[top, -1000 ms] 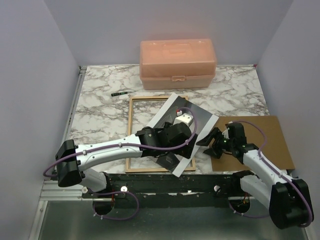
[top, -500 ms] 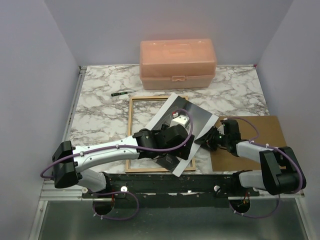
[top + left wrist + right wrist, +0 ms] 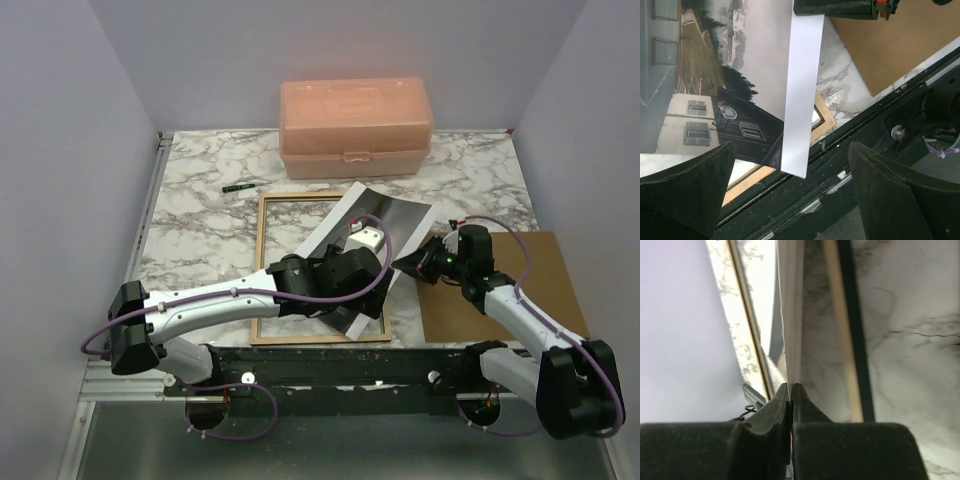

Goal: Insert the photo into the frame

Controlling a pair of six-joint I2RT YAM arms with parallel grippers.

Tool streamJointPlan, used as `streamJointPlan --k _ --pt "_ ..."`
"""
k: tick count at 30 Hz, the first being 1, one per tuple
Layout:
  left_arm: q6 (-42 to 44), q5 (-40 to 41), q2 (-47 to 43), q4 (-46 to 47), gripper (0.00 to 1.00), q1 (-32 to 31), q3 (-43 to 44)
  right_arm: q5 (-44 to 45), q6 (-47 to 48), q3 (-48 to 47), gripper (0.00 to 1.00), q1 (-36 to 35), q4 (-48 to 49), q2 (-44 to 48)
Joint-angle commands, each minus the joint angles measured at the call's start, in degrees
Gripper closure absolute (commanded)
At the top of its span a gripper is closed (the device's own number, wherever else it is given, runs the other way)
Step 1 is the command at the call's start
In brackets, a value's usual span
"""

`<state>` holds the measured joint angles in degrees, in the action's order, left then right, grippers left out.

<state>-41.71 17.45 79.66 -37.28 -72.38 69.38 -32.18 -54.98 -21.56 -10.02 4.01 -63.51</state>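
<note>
The photo (image 3: 388,215), a grey landscape print, lies askew over the light-wood frame (image 3: 262,262), which rests back side up. My right gripper (image 3: 413,263) is shut on the photo's right edge and holds it raised, so the sheet curves. In the right wrist view the photo (image 3: 790,315) runs edge-on out of the pinched jaws of the right gripper (image 3: 791,388). My left gripper (image 3: 790,200) hovers open above the photo's near corner, nothing between its fingers. There the photo (image 3: 740,75) shows its white reverse along the lifted edge, with the frame (image 3: 823,118) below.
A brown fibreboard panel (image 3: 510,290) lies flat at the right, under my right arm. A peach plastic box (image 3: 355,125) stands at the back. A small dark pen (image 3: 238,187) lies left of it. The black rail of the table's near edge (image 3: 860,150) is close below the left gripper.
My right gripper shut on the photo's right edge and lifted it, so the sheet now bows upward. The left gripper stayed open over the photo.
</note>
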Motion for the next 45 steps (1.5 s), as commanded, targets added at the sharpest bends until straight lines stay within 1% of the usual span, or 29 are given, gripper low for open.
streamJointPlan --k 1,3,8,12,16,20,23,27,31,34,36,38,40,41,43,45 --pt "2.52 4.15 2.77 -3.94 0.03 -1.78 5.6 1.77 -1.99 -6.35 0.97 0.2 -13.4 6.66" --pt "2.93 4.68 4.01 -4.0 0.03 -2.36 7.14 2.46 -2.33 -8.86 0.97 0.18 -17.82 8.63" --pt "4.28 5.41 7.79 -4.27 0.04 -3.88 12.18 3.56 -3.07 -13.17 0.97 0.18 -24.35 12.27" --pt "4.89 8.19 12.37 -7.5 0.04 -5.36 18.15 4.33 -2.85 -15.68 0.97 0.18 -28.34 13.31" --pt "3.79 14.65 17.78 -13.52 0.06 -6.9 23.63 3.38 -4.21 -16.05 0.97 0.19 -28.91 14.61" --pt "1.35 20.63 20.75 -19.02 0.1 -8.13 26.7 2.76 -5.11 -15.39 0.96 0.2 -28.97 15.47" --pt "1.58 21.42 21.36 -18.94 0.11 -8.27 26.34 1.9 -5.27 -15.19 0.95 0.19 -28.71 15.22" --pt "1.49 22.59 23.0 -20.53 0.19 -8.23 26.86 1.33 -5.46 -15.58 0.94 0.18 -28.44 15.18" --pt "0.98 23.82 24.17 -22.61 0.23 -8.26 27.61 0.91 -5.65 -15.71 0.93 0.19 -28.11 15.24" --pt "0.76 24.64 24.49 -23.79 0.31 -8.22 27.64 0.14 -6.15 -15.44 0.92 0.18 -27.35 15.0" --pt "0.78 25.03 24.65 -24.05 0.39 -8.27 27.22 -0.49 -6.65 -15.19 0.92 0.18 -26.5 14.93" --pt "0.76 25.5 24.8 -24.54 0.54 -8.26 27.26 -0.47 -6.68 -15.37 0.91 0.18 -26.42 14.95" --pt "0.84 26.0 24.92 -24.82 0.74 -8.22 27.27 -0.6 -6.58 -15.62 0.91 0.19 -26.34 14.96" --pt "0.84 26.29 24.93 -25.01 0.82 -8.28 27.47 -0.64 -6.48 -15.73 0.91 0.18 -26.41 15.03" --pt "0.76 27.0 25.09 -25.74 0.89 -8.22 28.19 -0.89 -5.76 -15.88 0.9 0.18 -26.54 15.2" --pt "0.67 27.28 25.02 -26.18 0.95 -8.22 28.76 -0.85 -4.66 -16.36 0.86 0.19 -26.86 15.17"
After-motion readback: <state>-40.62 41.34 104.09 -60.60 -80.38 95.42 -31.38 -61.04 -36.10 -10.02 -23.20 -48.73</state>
